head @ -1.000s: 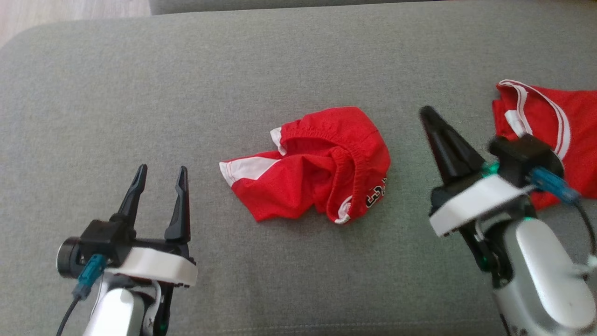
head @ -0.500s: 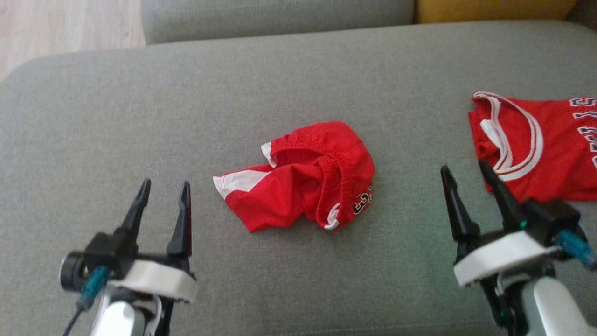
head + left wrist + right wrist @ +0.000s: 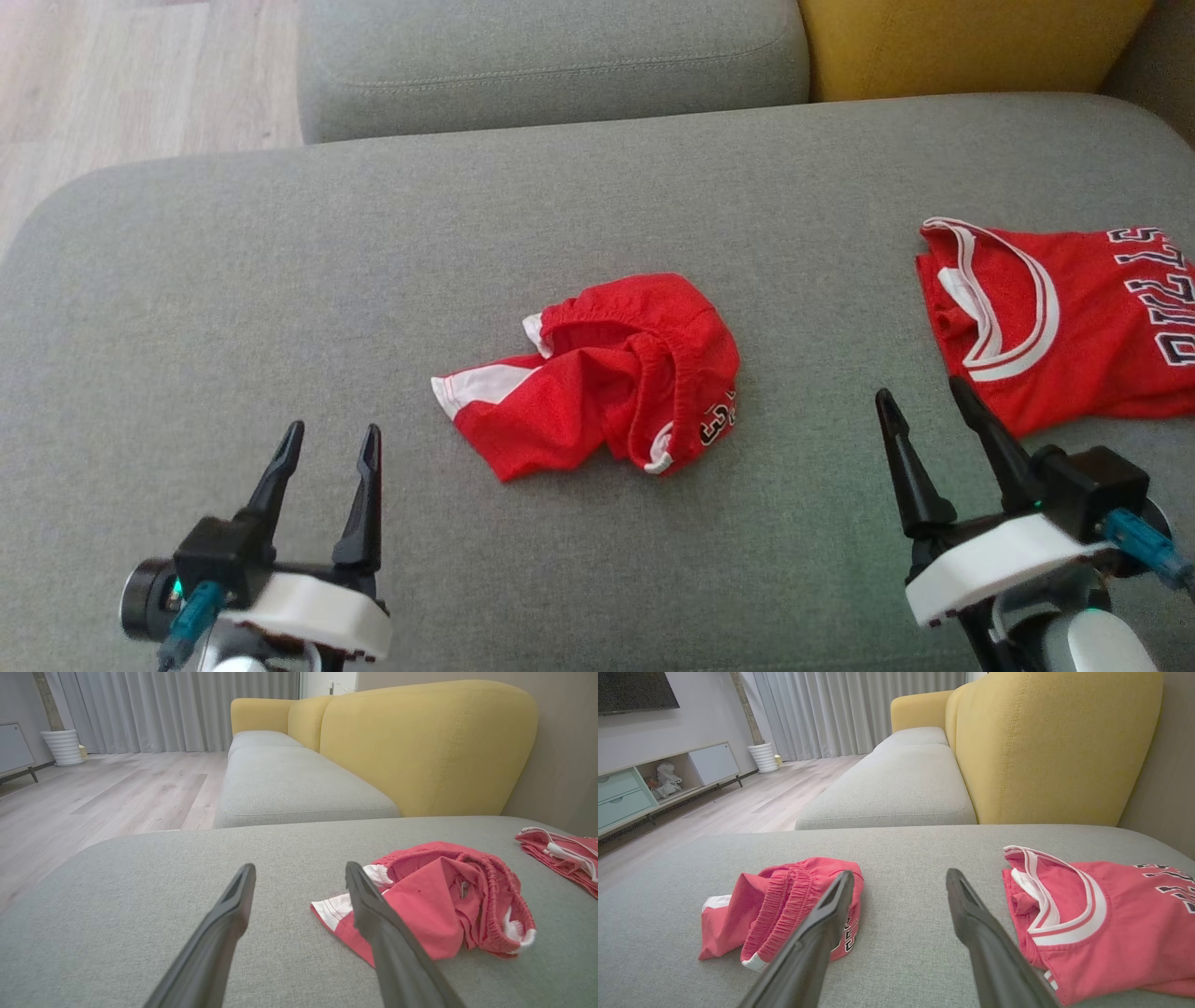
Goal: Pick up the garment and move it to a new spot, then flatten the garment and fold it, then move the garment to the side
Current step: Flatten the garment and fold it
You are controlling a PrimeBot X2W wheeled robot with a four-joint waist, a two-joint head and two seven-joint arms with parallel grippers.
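Note:
A crumpled pair of red shorts with white trim lies mid-cushion, also seen in the left wrist view and the right wrist view. A red jersey with a white collar lies flat at the right. My left gripper hovers open and empty to the near left of the shorts. My right gripper stands open and empty just short of the jersey's near corner, between the two garments.
Both garments rest on a wide grey sofa cushion. A second grey seat cushion and a yellow backrest lie beyond it. Wooden floor drops off at the far left.
The head camera has tilted up, shifting the whole picture down. My right gripper has gone from shut to open and drawn back from the jersey. The shorts have not moved.

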